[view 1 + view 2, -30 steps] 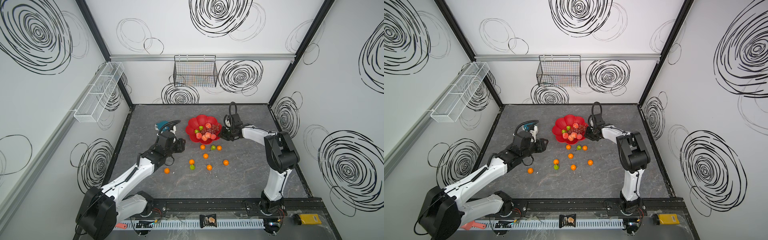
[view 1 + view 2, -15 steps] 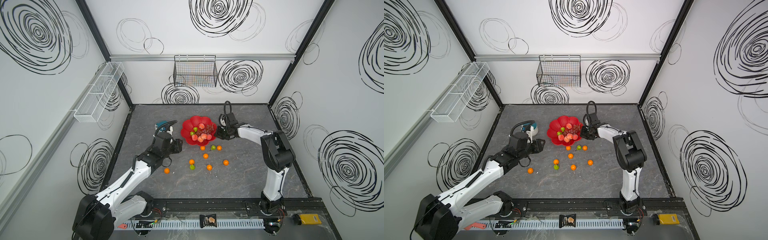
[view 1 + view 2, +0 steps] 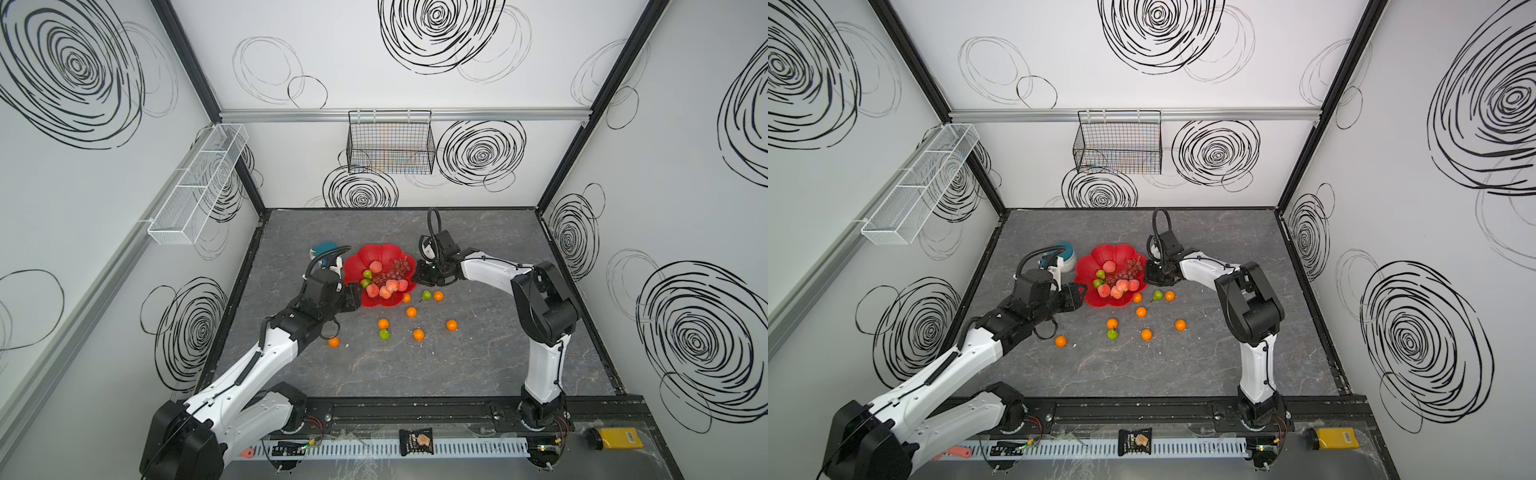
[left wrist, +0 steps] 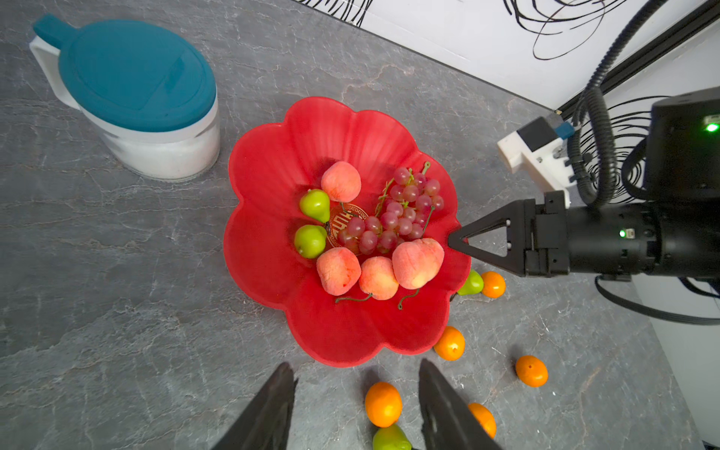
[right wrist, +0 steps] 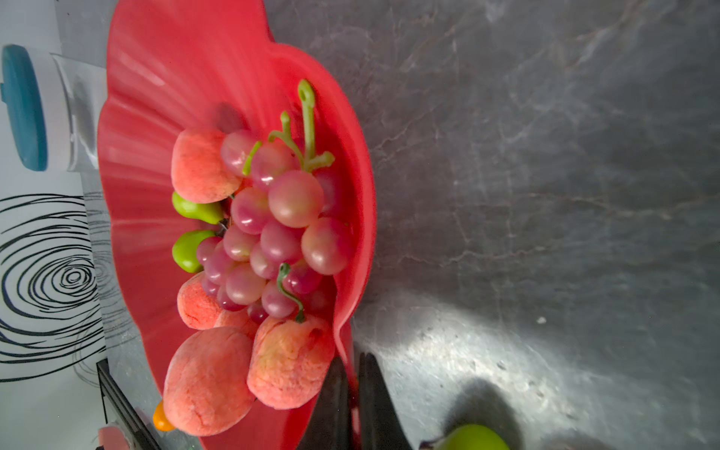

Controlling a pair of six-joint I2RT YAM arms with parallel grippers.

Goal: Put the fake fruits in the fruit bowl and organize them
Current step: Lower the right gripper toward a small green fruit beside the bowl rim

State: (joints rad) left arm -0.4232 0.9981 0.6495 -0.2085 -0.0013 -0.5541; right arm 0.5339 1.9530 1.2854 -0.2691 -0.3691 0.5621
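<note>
The red scalloped fruit bowl [image 3: 384, 253] [image 3: 1113, 251] [image 4: 331, 132] [image 5: 156, 97] stands mid-table holding peaches [image 4: 417, 263], a grape bunch [image 4: 397, 210] and two green pears [image 4: 310, 240]. My right gripper [image 3: 417, 277] [image 3: 1148, 276] [image 5: 350, 362] is shut on the bowl's right rim, the thin red edge pinched between its fingers. My left gripper [image 3: 357, 293] [image 3: 1081, 291] [image 4: 355, 366] hovers open at the bowl's front-left edge, holding nothing. Several oranges [image 3: 411, 311] [image 4: 383, 403] and two pears [image 3: 384, 333] lie loose on the table in front of the bowl.
A white mug with a teal lid [image 3: 326, 251] [image 4: 136, 89] stands just left of the bowl, behind my left gripper. A wire basket [image 3: 390, 143] hangs on the back wall and a mesh shelf [image 3: 199, 183] on the left wall. A snack packet [image 3: 415, 440] lies on the front rail.
The right gripper has closed on the bowl's rim and moved left, and the bowl has slid left and forward with it. The left gripper has drawn back a little, still open.
</note>
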